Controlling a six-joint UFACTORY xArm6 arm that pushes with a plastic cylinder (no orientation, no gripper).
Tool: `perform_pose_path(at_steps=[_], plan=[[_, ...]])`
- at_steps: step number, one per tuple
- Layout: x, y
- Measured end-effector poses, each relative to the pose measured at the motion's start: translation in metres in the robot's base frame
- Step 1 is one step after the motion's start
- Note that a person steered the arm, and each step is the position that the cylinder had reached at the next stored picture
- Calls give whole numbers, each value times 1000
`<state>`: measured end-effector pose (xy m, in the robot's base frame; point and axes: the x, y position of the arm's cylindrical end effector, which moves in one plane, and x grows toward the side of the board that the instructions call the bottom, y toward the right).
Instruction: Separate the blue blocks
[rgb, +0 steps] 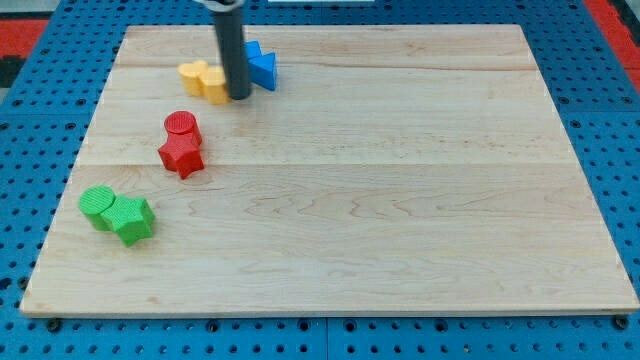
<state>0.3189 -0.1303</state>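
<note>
In the camera view, a pale wooden board lies on a blue pegboard surface. The dark rod comes down from the view's top, and my tip rests on the board near its upper left part. There is no claw here, only the plain rod end, so nothing opens or closes and nothing is held.

The blue blocks sit just beyond the rod, at about one o'clock from my tip, and the rod hides part of them. They read as one blue cluster with pointed corners; I cannot tell how many pieces there are, or whether they touch one another.

At about ten o'clock from my tip, just beside the rod, lie the yellow blocks, two rounded pieces pressed together.

Farther off, at about seven o'clock from my tip, the red cylinder touches the red star directly below it.

Near the board's left edge, well apart from my tip at roughly seven to eight o'clock, the green cylinder touches the green star.
</note>
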Motion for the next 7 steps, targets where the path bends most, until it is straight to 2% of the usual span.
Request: perform_pose_path(at_steps=[1, 2, 3, 4, 5, 7], plan=[[-14, -46], [-50, -45], [-88, -21], [-94, 47], [-92, 76], [-63, 60]])
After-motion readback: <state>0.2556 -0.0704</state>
